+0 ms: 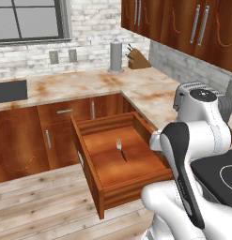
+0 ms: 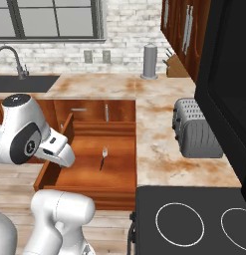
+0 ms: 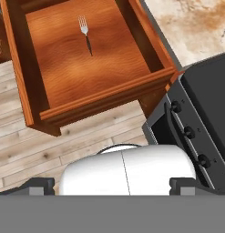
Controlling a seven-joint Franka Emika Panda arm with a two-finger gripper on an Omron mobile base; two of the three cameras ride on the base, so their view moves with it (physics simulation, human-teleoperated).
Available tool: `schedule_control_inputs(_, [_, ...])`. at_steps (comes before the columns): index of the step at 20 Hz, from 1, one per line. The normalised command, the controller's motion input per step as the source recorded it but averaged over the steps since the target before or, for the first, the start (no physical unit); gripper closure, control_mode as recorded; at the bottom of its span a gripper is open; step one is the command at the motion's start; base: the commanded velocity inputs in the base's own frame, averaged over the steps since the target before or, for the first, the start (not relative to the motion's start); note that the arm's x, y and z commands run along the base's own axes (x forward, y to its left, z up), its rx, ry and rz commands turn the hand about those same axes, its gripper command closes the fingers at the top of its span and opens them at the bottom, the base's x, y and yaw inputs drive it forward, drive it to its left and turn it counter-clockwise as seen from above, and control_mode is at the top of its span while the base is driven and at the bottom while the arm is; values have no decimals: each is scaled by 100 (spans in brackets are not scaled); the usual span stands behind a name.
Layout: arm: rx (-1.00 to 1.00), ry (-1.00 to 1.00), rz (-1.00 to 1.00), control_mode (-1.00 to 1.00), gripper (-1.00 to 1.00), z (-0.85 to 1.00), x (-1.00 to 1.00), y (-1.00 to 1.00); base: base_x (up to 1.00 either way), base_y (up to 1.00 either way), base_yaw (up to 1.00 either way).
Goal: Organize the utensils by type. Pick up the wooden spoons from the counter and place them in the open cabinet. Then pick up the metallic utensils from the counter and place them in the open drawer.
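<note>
Inspecting drawer (image 1: 91, 159): pulled fully out below the tabletop (image 1: 150, 91), interior exposed.
Fork (image 3: 85, 36): lying flat on the drawer floor, near the middle, tines toward the back – clear of all walls.
Fork handling, judged: light, rigid, thin; silver tines likely slippery, dark handle the better grip zone – pinch across its mid-length.
Jaws: released, spread wide, grasping nothing; tips barely visible at the lower edge of the hand view.
Arm posture: hand raised above the drawer front, looking down into it.
Tabletop contents: toaster (image 2: 195, 130), knife block (image 1: 137, 60), grey cylinder (image 1: 116, 56); no wooden spoons or teaspoon discernible.
Stove (image 2: 189, 219): just beside the drawer.
</note>
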Motion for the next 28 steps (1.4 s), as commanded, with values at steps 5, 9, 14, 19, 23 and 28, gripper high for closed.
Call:
schedule_control_inputs(5, [0, 0, 0, -100, -100, 0, 0, 0, 0, 0, 0])
schedule_control_inputs(9, [0, 0, 0, -100, -100, 0, -3, 0, 0, 0, 0])
schedule_control_inputs(14, [0, 0, 0, 100, -100, 0, -2, 0, -11, 13, 4])
schedule_control_inputs(19, [0, 0, 0, 100, -100, 0, 0, 0, -25, 39, 2])
schedule_control_inputs(23, [0, 0, 0, 100, -100, 0, 0, 0, -23, 62, 0])
schedule_control_inputs(28, [0, 0, 0, 100, -100, 0, 0, 0, -19, 65, 0])
